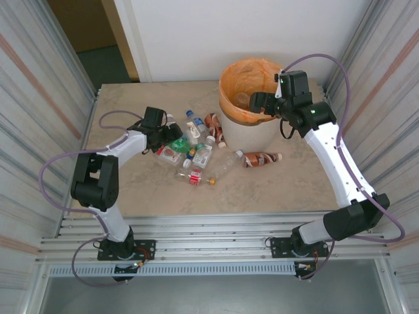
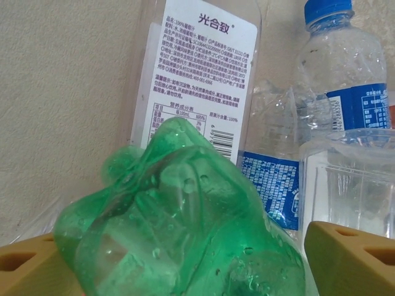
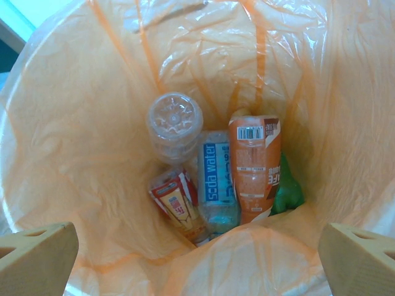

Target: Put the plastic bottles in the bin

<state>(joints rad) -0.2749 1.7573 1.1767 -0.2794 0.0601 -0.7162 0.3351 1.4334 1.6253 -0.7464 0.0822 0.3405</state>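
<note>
Centre-left, the left gripper [image 1: 173, 135] brackets a green bottle [image 2: 179, 228], grip uncertain; upper right, the right gripper [image 1: 256, 102] hangs spread, empty, above the bin [image 1: 241, 136].

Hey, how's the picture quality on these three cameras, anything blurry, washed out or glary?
Top external: even, soft light, faint shadows, everything sharp. Left wrist: the green bottle right at the lens is soft, while the white label behind it reads crisply. Right wrist: the orange bag washes out towards the upper left; the soda water bottle is slightly soft but legible.
</note>
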